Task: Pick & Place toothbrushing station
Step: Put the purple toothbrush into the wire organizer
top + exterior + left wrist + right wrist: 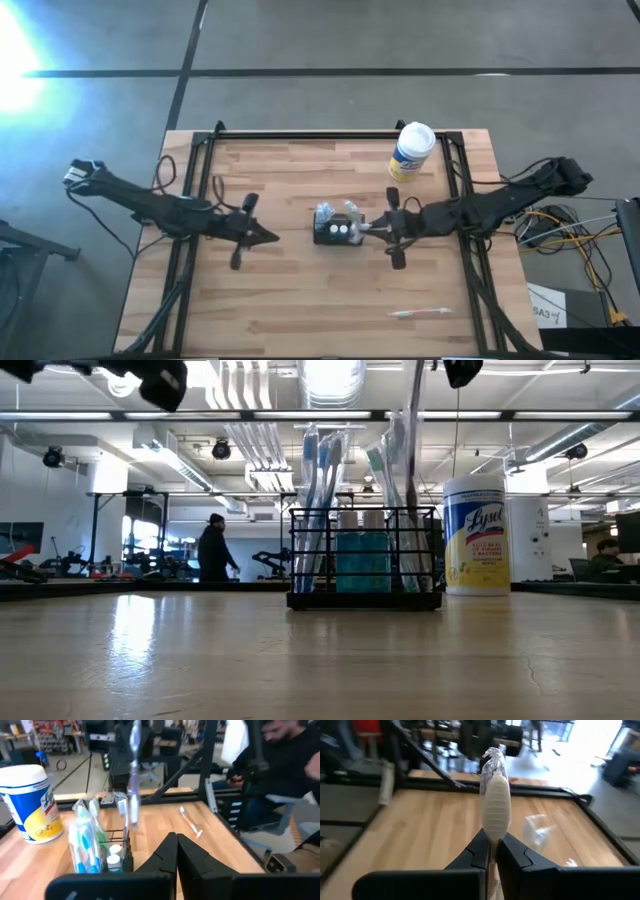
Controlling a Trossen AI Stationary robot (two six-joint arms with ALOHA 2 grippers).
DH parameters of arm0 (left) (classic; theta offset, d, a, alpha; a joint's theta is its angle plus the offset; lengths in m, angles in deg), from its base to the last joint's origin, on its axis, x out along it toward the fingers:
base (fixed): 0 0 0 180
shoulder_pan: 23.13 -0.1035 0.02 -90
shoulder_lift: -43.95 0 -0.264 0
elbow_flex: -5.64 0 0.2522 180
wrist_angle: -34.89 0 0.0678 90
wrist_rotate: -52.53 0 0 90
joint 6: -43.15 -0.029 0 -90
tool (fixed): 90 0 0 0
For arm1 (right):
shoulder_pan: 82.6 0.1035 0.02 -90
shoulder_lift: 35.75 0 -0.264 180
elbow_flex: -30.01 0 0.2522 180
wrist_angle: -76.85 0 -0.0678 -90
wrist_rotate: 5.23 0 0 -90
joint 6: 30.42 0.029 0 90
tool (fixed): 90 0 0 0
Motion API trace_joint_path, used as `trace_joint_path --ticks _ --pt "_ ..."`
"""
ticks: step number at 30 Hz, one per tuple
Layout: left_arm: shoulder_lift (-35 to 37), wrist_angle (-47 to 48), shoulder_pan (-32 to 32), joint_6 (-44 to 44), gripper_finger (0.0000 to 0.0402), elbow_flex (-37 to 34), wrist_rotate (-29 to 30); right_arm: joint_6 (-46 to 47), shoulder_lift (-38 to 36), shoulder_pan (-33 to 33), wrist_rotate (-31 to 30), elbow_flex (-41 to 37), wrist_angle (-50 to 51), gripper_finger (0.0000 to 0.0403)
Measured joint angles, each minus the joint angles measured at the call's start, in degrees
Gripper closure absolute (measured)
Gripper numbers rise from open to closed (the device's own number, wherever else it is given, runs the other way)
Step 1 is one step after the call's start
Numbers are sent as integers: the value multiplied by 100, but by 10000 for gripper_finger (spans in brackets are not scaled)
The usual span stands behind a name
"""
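The right end effector [372, 229], clamped on a toothbrush [495, 805], sits just beside the toothbrushing station [336, 231].

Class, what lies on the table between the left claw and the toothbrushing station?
Nothing: in the high view only bare wood separates the shut left claw from the toothbrushing station.

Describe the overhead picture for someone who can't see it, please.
Seen from above, a small black toothbrush holder sits mid-table between two dark robot arms. The right gripper, shut on a toothbrush, reaches its edge; the left gripper waits shut. A white canister stands behind.
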Motion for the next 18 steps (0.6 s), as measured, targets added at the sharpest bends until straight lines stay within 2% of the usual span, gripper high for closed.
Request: trace_joint_path --ticks 3,9,18 --pt "532 -336 39 53 397 -476 -5 -11 55 0 -398 -16 228 390" --pt "1514 -342 68 364 397 -1182 -69 28 104 -42 -703 -34 344 390" --pt "2178 -391 87 622 388 -1725 -195 363 270 -88 -1116 -286 264 390"
